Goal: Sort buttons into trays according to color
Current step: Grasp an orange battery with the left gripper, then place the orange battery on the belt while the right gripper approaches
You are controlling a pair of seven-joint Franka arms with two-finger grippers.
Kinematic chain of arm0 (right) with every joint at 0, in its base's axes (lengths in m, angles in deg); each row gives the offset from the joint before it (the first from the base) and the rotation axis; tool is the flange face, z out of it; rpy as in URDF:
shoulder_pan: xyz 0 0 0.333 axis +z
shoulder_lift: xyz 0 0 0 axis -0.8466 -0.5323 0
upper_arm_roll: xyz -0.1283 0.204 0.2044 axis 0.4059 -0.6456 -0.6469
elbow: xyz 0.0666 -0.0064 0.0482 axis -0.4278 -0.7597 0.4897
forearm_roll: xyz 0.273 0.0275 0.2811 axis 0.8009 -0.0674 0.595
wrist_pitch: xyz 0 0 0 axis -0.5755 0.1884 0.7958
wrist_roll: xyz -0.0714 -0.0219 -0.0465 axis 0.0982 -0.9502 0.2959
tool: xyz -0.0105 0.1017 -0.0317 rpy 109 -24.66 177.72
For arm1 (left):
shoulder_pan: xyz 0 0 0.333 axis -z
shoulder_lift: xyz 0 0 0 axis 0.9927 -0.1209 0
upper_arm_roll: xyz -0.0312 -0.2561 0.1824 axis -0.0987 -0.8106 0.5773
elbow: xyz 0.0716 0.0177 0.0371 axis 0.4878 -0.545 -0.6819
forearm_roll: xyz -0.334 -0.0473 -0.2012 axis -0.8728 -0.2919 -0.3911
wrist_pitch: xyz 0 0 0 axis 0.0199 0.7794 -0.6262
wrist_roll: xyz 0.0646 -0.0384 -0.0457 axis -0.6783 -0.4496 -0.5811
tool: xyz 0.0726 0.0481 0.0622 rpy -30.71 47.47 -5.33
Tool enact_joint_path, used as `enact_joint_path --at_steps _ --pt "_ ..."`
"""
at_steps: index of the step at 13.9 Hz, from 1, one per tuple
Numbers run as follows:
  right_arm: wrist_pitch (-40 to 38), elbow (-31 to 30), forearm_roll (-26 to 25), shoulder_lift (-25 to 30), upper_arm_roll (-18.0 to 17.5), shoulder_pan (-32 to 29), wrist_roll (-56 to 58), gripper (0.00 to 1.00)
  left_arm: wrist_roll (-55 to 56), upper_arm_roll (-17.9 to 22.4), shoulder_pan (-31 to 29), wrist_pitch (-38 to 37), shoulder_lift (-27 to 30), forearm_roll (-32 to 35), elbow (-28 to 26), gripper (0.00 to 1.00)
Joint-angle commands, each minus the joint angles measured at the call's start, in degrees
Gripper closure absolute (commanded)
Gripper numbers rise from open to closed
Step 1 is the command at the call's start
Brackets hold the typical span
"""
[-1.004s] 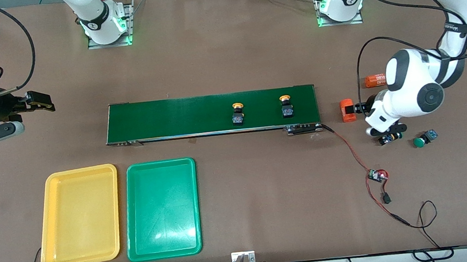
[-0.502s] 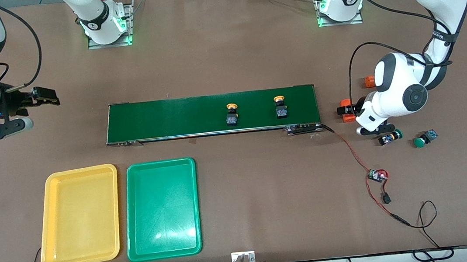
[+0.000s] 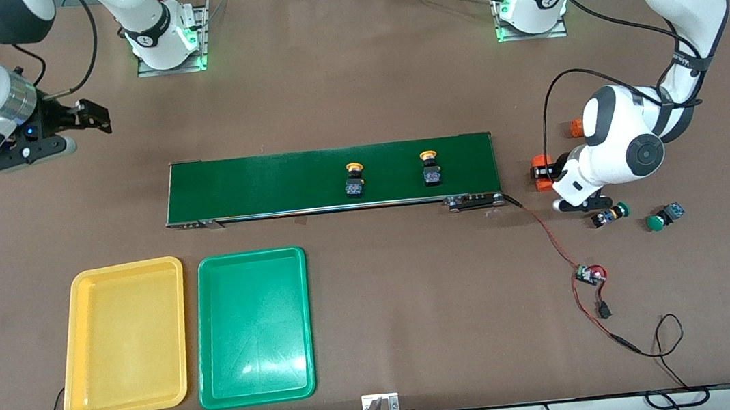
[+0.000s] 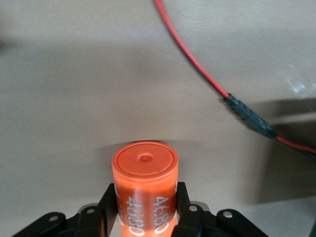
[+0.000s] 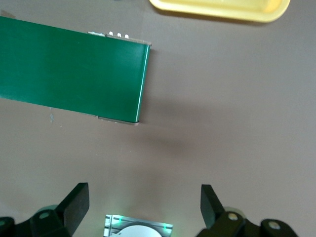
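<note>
Both yellow-capped buttons (image 3: 354,180) have ridden along the conveyor belt (image 3: 266,185) toward the right arm's end, well apart from the wide-open right gripper (image 3: 95,117) over bare table; left gripper (image 3: 543,172) clamps an orange cylinder (image 4: 144,187), green-capped buttons (image 3: 609,214) just beside it.

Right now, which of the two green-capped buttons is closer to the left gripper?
The green button lying just beside the left gripper, which grips an orange cylinder. The other green button lies farther toward the table's end.

A long dark green conveyor belt (image 3: 331,178) is laid mid-table, and a red wire (image 3: 551,239) is trailed off its end to a small circuit board (image 3: 589,273).
</note>
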Motion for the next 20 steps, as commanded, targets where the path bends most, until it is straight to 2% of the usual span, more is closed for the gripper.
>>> enact_joint_path --at_steps 1,3,5,7,10,14,18,20 --pt "2.0 -1.9 1.2 1.6 -0.5 3.2 -7.1 0.00 -9.7 -0.6 0.1 -3.1 6.3 0.7 0.4 0.88" --pt "3.1 -1.9 1.2 1.1 -0.5 7.7 -13.9 0.00 -12.4 -1.6 0.9 -7.5 10.7 1.6 1.5 0.88" --pt "5.0 -1.9 1.1 -0.3 -0.6 13.4 -20.1 0.00 -13.9 -7.0 1.3 -12.4 11.7 3.4 4.7 0.92" --pt "8.3 -1.9 1.1 -2.5 -0.6 18.1 -24.8 0.00 -14.2 -11.1 2.2 -12.9 12.4 3.8 5.0 0.96" --pt "11.5 -1.9 1.1 -4.2 -0.6 21.7 -32.1 0.00 -15.4 -15.4 5.1 -12.5 11.8 4.7 4.4 0.98" --pt "17.5 -1.8 1.1 -6.8 -0.6 23.9 -32.5 0.00 -27.0 -15.6 10.5 -8.6 8.3 17.0 4.3 0.98" --pt "19.0 -1.7 1.0 -7.7 -0.6 24.9 -32.7 0.00 -32.2 -15.6 13.6 -4.5 6.0 25.1 3.1 0.95" --pt "18.9 -1.7 1.0 -7.7 -0.6 24.9 -32.8 0.00 -32.3 -15.6 14.1 -4.5 4.9 26.5 3.0 0.91"
